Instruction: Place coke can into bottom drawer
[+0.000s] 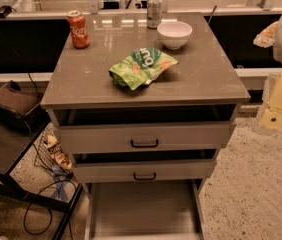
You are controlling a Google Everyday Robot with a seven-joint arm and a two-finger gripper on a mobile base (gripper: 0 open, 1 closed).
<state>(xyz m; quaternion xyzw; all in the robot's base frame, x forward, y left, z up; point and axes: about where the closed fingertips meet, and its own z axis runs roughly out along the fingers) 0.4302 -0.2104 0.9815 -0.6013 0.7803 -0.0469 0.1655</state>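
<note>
Coke can (78, 29) stands upright on the worktop (81, 84), well behind the green chip bag (141, 66) and off to its left, near the back-left corner, apart from everything else.

Handling, as a judgement: thin aluminium, so light if empty and heavier if full; can't tell which. The walls should take a moderate squeeze but would dent under a hard one. The painted skin is smooth, so prob. slippery. Best hold looks like mid-body, across the cylinder from the sides, below the silver rim. The top w/ its pull tab gives little to bite on. It's tall and narrow, so a sideways nudge could tip it.

Bottom drawer (143, 209) is pulled out, straight below the bag at floor level. Its front end is cut off by the frame's bottom edge, so its full depth isn't shown.

Gripper (276, 106) is well right of the bag, beyond the worktop's right edge and far from the can. It shows as a pale shape partly cut off at the frame side, and what seems to be its tip points down. Fingers apart or together: can't tell.

Also behind the bag are a white bowl (174, 34) and a silver can (154, 10).
</note>
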